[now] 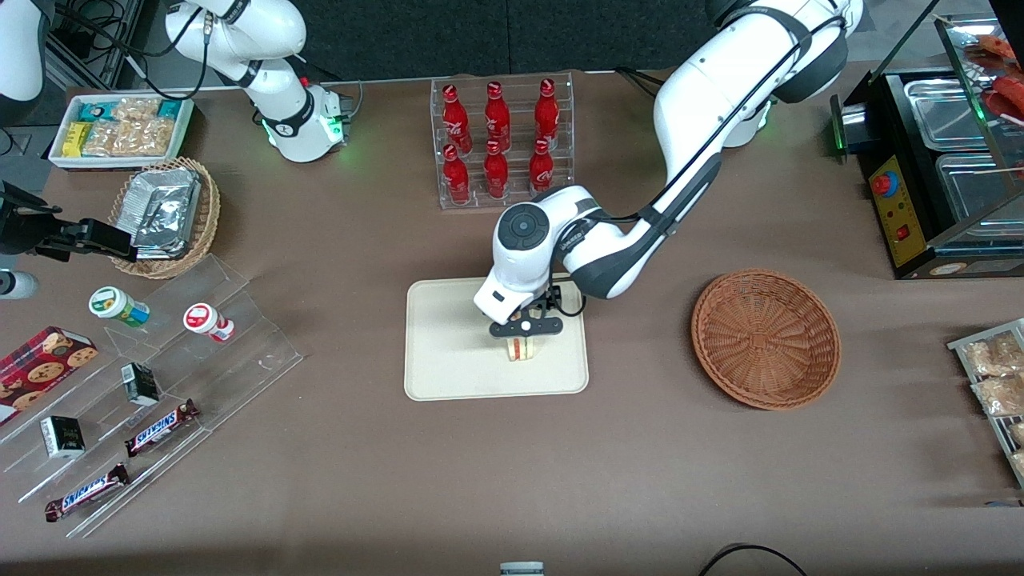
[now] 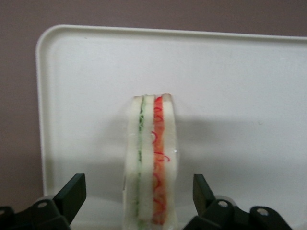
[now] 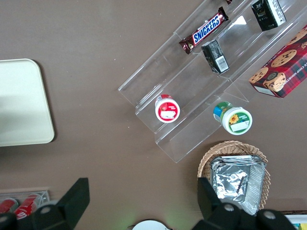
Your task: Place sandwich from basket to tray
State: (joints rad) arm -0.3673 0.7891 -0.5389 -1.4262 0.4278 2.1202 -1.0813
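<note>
Overhead, the end effector (image 1: 526,327) points straight down, fingers apart astride the sandwich (image 2: 152,167); it stands on the tray (image 1: 448,352).

The working arm (image 1: 688,136) is glossy white, built of rounded segments with dark grey-black bands at the joints. A thin black cable runs along its upper links. Its wrist ends in a round dark grey cap (image 1: 522,228) with a ringed centre. Below hangs the gripper (image 1: 524,336) over the tray — black body, angular black fingers (image 2: 72,194) spread wide, each mount showing a small silver screw.
</note>
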